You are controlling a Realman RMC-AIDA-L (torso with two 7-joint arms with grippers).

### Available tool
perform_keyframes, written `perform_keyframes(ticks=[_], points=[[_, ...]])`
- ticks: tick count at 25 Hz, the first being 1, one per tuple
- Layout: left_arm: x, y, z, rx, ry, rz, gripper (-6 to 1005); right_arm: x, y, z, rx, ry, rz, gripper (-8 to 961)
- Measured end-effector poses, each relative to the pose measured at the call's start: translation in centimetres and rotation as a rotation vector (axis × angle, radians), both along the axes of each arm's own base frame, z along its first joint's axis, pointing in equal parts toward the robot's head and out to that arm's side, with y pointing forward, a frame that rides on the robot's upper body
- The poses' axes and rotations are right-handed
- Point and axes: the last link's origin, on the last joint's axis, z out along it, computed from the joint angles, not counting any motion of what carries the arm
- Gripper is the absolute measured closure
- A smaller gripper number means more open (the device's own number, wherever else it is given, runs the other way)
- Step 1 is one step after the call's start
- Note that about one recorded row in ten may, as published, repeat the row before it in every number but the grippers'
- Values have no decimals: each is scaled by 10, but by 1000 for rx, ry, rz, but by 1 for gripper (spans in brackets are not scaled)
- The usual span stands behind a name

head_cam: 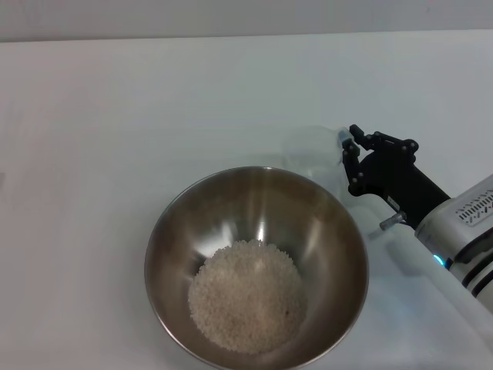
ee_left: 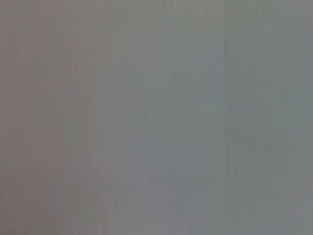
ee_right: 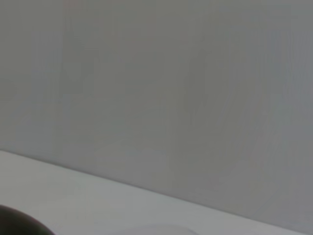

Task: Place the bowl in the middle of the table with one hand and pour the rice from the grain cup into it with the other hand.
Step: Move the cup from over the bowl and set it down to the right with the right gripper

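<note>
The steel bowl [head_cam: 256, 266] stands on the white table [head_cam: 92, 154] near its front middle. A pale heap of rice [head_cam: 246, 297] lies in the bowl's bottom. The clear grain cup [head_cam: 314, 152] stands upright on the table just behind the bowl's right rim and looks empty. My right gripper [head_cam: 351, 160] is right beside the cup, on its right, with its black body reaching in from the right edge. The left gripper shows in no view. In the right wrist view the table [ee_right: 98, 205], a blank wall, a dark shape in the lower left corner and a faint pale shape at the bottom show.
The table stretches bare to the left and behind the bowl, up to its far edge [head_cam: 246, 37]. The left wrist view shows only a plain grey surface [ee_left: 156, 117].
</note>
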Motion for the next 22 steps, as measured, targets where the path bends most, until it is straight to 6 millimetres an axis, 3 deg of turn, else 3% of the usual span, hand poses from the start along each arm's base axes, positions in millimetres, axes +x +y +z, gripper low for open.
perform_keyframes(ticks=[3,19,22], points=[[0,0,0,0,0,-1,172,0,-1,-2,-12,-5,-5,913],[2,1,-1,0,-5,-10,172,9,-15,-5,-19,10,-39,562],[2,1,-1,0,-5,-9,172,9,-24,-6,-26,21,-32,551]])
